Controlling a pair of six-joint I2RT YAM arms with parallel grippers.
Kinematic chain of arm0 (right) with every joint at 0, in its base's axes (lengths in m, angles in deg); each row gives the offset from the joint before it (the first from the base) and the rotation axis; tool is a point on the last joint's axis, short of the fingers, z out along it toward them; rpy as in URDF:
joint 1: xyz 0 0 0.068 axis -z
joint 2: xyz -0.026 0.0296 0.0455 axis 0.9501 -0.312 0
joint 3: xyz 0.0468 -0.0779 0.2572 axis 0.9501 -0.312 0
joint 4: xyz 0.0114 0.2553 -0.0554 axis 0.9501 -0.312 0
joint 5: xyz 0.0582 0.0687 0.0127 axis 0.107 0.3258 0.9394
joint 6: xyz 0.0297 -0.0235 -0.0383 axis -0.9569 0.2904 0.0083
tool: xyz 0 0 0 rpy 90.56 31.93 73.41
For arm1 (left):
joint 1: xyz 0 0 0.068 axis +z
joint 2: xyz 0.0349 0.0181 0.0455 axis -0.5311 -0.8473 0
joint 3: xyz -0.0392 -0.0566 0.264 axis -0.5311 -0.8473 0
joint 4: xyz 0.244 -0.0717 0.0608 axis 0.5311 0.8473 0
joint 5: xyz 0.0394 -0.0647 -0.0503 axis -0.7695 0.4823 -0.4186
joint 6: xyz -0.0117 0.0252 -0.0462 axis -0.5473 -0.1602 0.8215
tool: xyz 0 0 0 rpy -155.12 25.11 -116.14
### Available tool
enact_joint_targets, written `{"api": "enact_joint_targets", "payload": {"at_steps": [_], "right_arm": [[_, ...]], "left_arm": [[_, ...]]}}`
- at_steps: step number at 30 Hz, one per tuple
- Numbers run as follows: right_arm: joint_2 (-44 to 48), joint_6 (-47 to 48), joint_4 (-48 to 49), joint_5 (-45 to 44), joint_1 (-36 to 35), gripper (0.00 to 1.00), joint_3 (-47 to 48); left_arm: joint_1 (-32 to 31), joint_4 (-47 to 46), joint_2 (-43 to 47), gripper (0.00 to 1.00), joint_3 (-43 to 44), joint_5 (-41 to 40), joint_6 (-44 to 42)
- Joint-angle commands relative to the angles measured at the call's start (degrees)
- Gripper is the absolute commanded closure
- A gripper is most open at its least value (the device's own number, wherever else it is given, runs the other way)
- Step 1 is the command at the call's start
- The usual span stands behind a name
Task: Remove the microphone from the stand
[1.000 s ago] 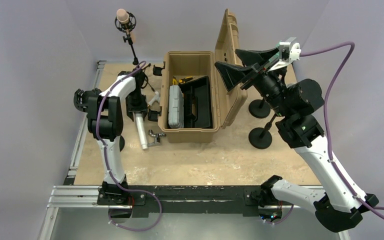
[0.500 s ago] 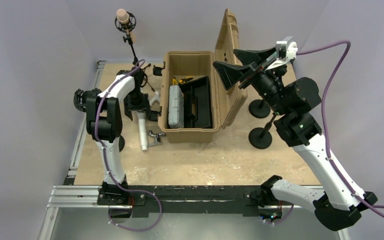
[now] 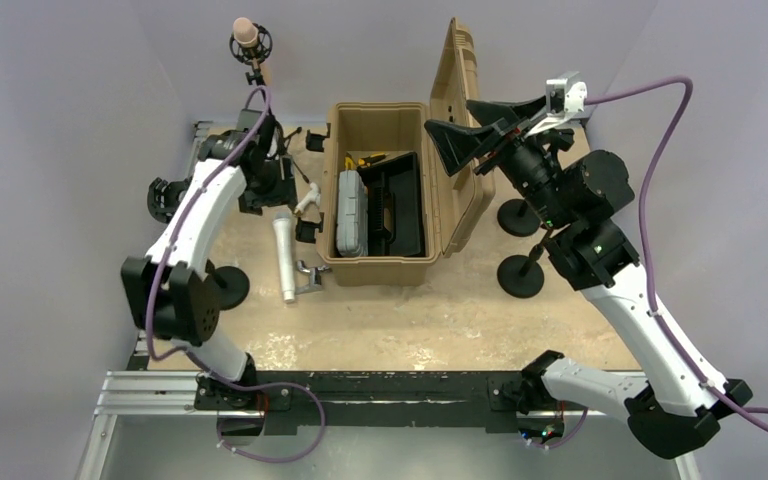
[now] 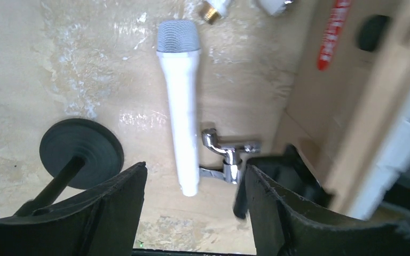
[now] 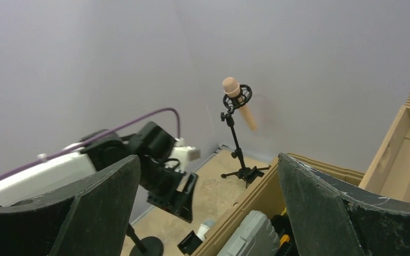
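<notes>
The nearer left claw (image 3: 265,180) gapes empty, with the slanted pink microphone (image 3: 247,33) in its stand (image 3: 263,95) up beyond it.

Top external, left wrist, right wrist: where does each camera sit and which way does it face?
Top external: above and behind the bases, looking down on the table; both arms, left hand and right hand show.
Left wrist: looks down at the white microphone; own fingers show.
Right wrist: raised, faces the far wall and the peach microphone; own fingers show.
Top and right wrist share the peach microphone.
</notes>
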Motion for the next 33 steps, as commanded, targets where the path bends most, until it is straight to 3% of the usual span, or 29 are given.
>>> {"api": "enact_joint_targets", "payload": {"at_steps": [1, 5, 8, 11, 15, 19, 26, 33], "right_arm": [[0.2, 0.6, 0.0, -2.2, -0.2, 0.01, 2.5], [-0.6, 0.6, 0.0, -1.8, -0.2, 0.01, 2.9], [-1.2, 0.6, 0.5, -1.3, -0.2, 0.01, 3.0], [-1.4, 0.4, 0.9, -0.8, -0.2, 0.01, 2.6], [-1.5, 0.3, 0.9, -0.4, -0.2, 0.01, 2.4], [-0.9, 0.3, 1.0, -0.6, -0.2, 0.01, 1.8], [-0.3, 0.5, 0.9, -0.4, -0.2, 0.01, 1.3], [-0.4, 0.9, 1.0, 0.3, -0.2, 0.01, 1.3]], "left_arm": [[-0.5, -0.1, 13.1, 0.34, -0.8, 1.3, 0.2], [-0.5, -4.2, 27.2, 0.29, -4.2, 7.1, -0.6], [-0.5, -5.0, 34.7, 0.30, -4.2, 6.9, -1.1], [-0.5, -3.9, 39.8, 0.30, -2.8, 1.4, -2.0], [-0.5, -3.5, 45.8, 0.29, -3.1, -12.3, 0.1], [-0.5, -4.6, 50.0, 0.30, -6.4, -20.3, 2.6], [0.0, -3.7, 52.2, 0.44, -13.5, -34.9, 6.1], [4.4, -0.7, 49.9, 0.49, -13.6, -31.5, 10.3]]}}
